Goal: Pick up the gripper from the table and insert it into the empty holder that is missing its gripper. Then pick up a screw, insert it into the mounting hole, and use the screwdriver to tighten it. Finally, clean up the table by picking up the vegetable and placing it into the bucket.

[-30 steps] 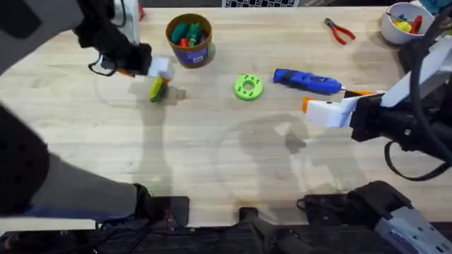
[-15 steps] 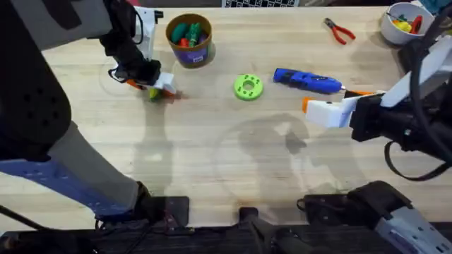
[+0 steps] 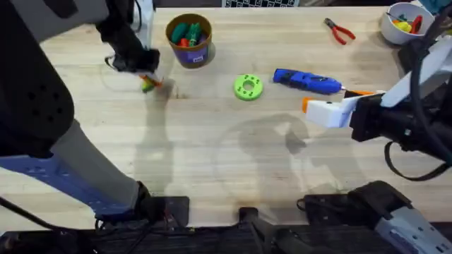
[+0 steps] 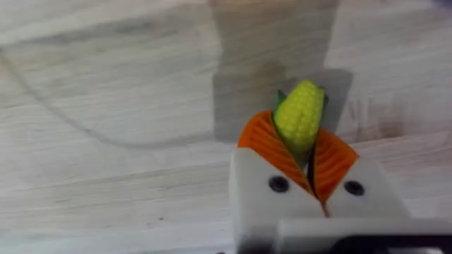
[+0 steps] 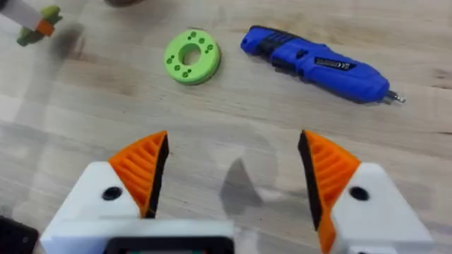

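Your left gripper (image 4: 305, 152) has lifted the vegetable (image 4: 299, 118), clenched in its pads, off the wooden table (image 3: 212, 155); right gripper (image 5: 233, 176) stays spread.

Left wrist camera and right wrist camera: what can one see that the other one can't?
The left wrist view alone shows the left gripper shut on the vegetable, with its orange pads squeezing both sides. The right wrist view alone shows the right gripper open, the blue screwdriver and a green ring. Both share the wooden table and the vegetable, which looks tiny and far off from the right wrist.
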Controlling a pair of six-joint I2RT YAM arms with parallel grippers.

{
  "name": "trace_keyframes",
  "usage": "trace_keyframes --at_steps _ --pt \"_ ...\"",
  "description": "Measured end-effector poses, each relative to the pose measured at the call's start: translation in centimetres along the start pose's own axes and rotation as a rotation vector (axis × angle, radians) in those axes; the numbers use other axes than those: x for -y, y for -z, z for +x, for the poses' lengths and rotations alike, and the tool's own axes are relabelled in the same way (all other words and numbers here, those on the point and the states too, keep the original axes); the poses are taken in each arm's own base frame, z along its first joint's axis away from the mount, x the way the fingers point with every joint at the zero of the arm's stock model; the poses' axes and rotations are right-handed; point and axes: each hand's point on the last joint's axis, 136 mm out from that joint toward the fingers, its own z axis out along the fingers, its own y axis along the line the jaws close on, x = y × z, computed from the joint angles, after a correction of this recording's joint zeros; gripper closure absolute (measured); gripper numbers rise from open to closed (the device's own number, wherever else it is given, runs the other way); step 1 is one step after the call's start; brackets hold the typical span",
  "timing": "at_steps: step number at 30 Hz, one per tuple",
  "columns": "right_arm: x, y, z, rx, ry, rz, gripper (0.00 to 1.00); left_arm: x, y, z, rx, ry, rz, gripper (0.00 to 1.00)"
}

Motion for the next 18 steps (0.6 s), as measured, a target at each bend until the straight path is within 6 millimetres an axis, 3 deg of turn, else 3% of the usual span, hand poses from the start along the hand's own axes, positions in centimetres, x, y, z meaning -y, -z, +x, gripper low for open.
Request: trace_keyframes --at_steps 3,11,14,18 --pt "0.0 0.0 0.0 0.0 0.0 0.0 0.008 -0.4 2.5 -1.9 0.063 0.02 -0.014 0.971" --pt "0.0 0.0 0.0 0.0 0.0 0.0 0.007 0.0 12.5 -7.5 0.35 0.049 0.002 0.971" --pt "0.0 0.0 0.0 0.0 0.0 0.0 0.007 1.3 13.8 -8.6 0.404 0.039 0.037 0.971" --pt "0.0 0.0 0.0 0.0 0.0 0.0 0.008 4.1 13.2 -9.7 0.416 -0.007 0.081 0.971"
